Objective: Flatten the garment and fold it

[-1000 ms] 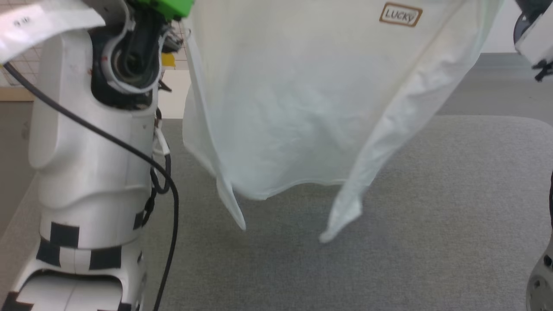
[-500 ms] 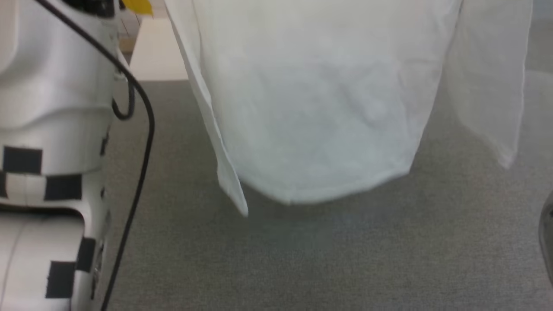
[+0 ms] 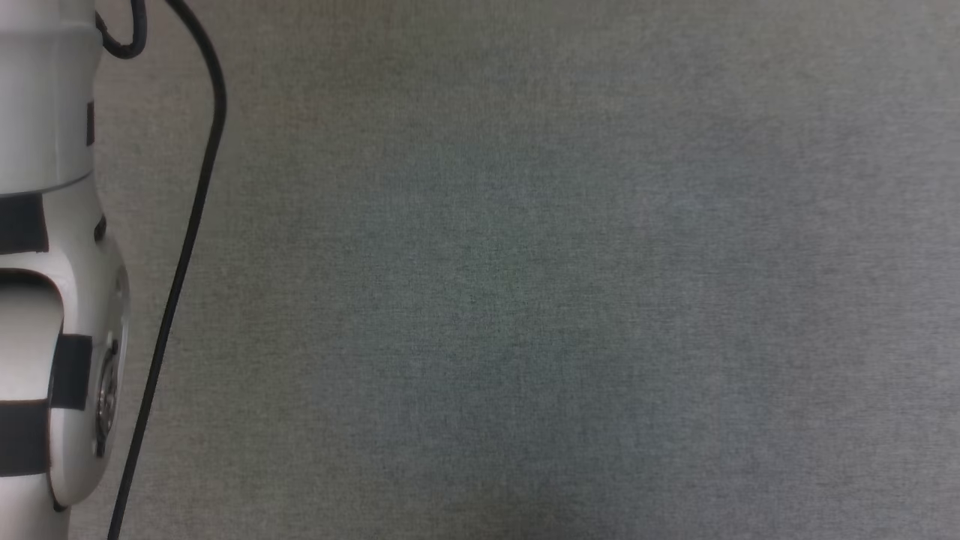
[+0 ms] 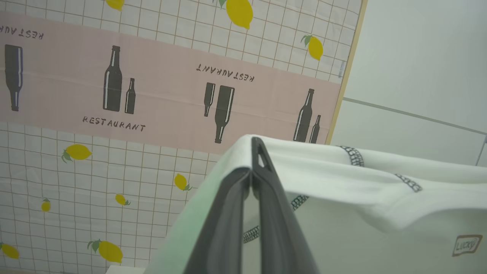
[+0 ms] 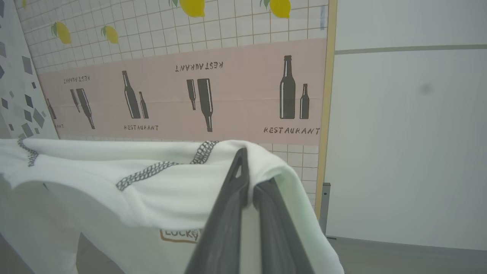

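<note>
In the left wrist view we see the left gripper (image 4: pixel 252 167) rising from the bottom middle. Its two dark fingers are pressed together on a fold of the garment (image 4: pixel 342 179). The white cloth drapes over the tips and runs off to the right edge, with dark stitching along its seam. A small brown label (image 4: pixel 467 244) sits at the lower right.

In the right wrist view the right gripper (image 5: pixel 252 177) is likewise clamped on the garment's edge, and the cloth stretches away to the left of the frame. Behind both we see a printed sheet (image 4: pixel 114 95) of lemons and bottles.

The head view gives us a grey surface (image 3: pixel 525 300). At its left edge are a black cable (image 3: pixel 187 225) and a pale forearm (image 3: pixel 45 300), probably the left one.
</note>
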Controlling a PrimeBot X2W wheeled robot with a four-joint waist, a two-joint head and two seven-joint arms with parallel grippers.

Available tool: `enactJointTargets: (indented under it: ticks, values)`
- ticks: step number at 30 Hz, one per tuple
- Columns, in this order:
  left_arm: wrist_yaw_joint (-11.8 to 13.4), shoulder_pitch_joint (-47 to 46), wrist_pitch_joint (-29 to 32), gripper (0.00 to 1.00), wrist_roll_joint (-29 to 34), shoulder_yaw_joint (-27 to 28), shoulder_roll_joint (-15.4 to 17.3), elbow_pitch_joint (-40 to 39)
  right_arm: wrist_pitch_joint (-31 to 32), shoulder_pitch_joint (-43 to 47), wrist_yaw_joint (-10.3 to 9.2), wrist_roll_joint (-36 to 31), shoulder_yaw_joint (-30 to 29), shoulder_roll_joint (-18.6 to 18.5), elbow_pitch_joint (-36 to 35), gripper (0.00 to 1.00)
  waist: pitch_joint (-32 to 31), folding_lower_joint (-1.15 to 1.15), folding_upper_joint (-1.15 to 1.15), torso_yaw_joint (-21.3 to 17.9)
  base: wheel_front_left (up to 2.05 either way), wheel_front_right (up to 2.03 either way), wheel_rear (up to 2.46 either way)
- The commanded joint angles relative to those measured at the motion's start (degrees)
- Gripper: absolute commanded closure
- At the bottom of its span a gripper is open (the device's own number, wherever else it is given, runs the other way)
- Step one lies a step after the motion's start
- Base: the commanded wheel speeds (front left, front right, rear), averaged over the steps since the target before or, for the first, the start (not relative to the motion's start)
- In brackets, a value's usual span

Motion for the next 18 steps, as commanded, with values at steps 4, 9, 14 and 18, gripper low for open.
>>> enactJointTargets:
  ticks: [4,9,14,18]
  values:
    - [-1.4,1.5,-1.8,1.0,-1.0,0.2,0.2,1.9,-1.5,0.8,-0.12,2.5,1.7,-2.6,1.9,1.0,6.3,-0.01,0.52,1.7,0.0,0.0,0.0]
    - [-3.6,6.4,-4.3,1.0,-2.6,-0.2,-1.0,4.1,-2.0,7.0,-0.12,7.0,4.3,-5.3,1.4,1.0,6.3,-0.01,0.52,3.2,0.0,0.0,0.0]
    - [-5.8,13.1,-6.3,1.0,-3.7,-1.2,-1.9,7.1,-3.3,18.0,-0.12,12.6,6.5,-8.5,-1.4,1.0,3.2,-0.01,0.52,4.5,0.0,0.0,0.0]
    - [-7.7,20.2,-8.3,1.0,-4.4,-2.1,-2.1,8.3,-5.2,29.1,-0.12,16.7,6.3,-10.2,-4.5,1.0,-1.6,-0.01,0.52,5.5,0.0,0.0,0.0]
